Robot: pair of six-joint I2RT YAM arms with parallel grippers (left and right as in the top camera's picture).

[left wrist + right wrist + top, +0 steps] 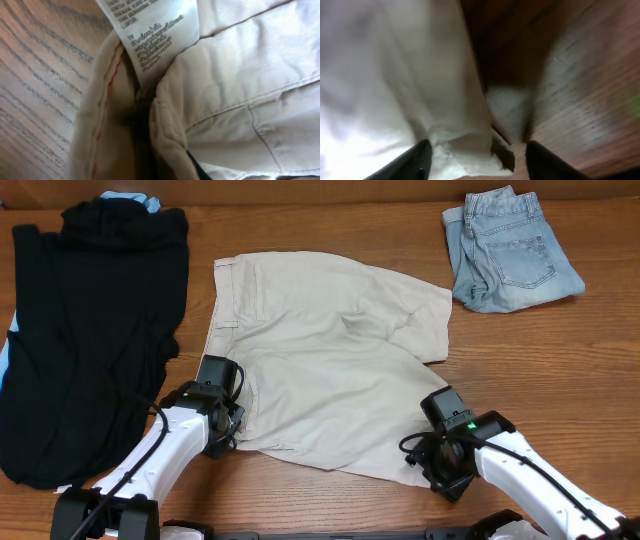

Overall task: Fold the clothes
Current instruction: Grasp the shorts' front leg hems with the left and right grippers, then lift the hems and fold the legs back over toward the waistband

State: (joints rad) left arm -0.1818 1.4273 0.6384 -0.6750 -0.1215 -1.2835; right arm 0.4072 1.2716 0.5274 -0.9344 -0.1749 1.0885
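**Left gripper**: set on the near left waistband corner of the cream shorts. The fingers are buried in cloth, so whether it grips cannot be told.
**Right gripper**: jaws apart and holding nothing. The two dark fingers straddle the hem corner at the near right leg.
**Cream shorts:** spread flat across the table's centre, waistband to the left, legs to the right.
**Surface:** brown wood-grain table.
**Black garment**: lies along the left edge, with a strip of light-blue cloth showing behind it.
**Denim shorts**: folded at the far right, almost touching the cream shorts.
**Left wrist view only:** turned-up waistband, red inner stitching and a white printed care label.
**Right wrist view only:** the hem lying against bare wood, blurred.
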